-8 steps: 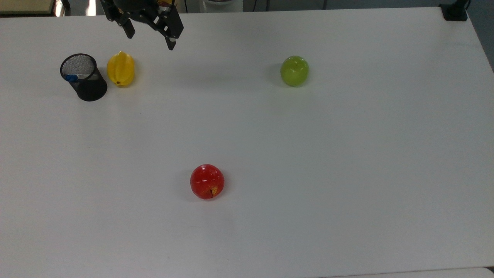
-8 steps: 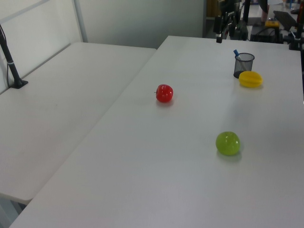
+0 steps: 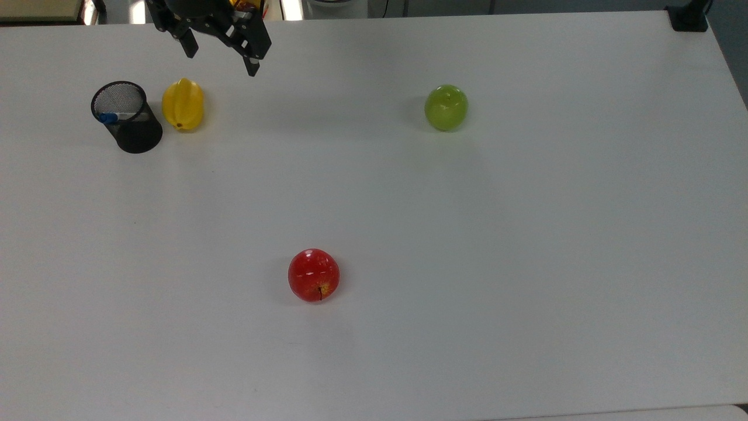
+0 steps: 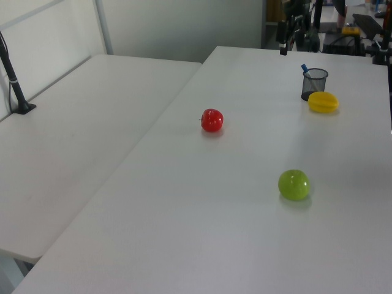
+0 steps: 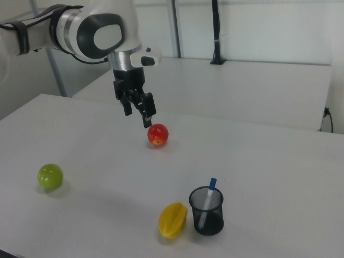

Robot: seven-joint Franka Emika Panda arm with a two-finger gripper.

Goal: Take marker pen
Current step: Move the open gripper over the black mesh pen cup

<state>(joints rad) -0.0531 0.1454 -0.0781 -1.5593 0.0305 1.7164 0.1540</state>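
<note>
marker pen (image 5: 206,203), white with blue cap, stands in mesh cup (image 5: 206,211); hand (image 5: 139,113) spread.

On the white counter (image 4: 184,214), a red apple (image 4: 212,120) sits near the middle and a green apple (image 4: 294,184) lies nearer the camera, toward the left view's right. Farther back, a black mesh cup (image 4: 314,84) holds a blue-capped marker pen (image 4: 304,68), with a yellow fruit (image 4: 323,101) just beside the cup. The end effector (image 4: 284,44) hangs near the far edge.
</note>
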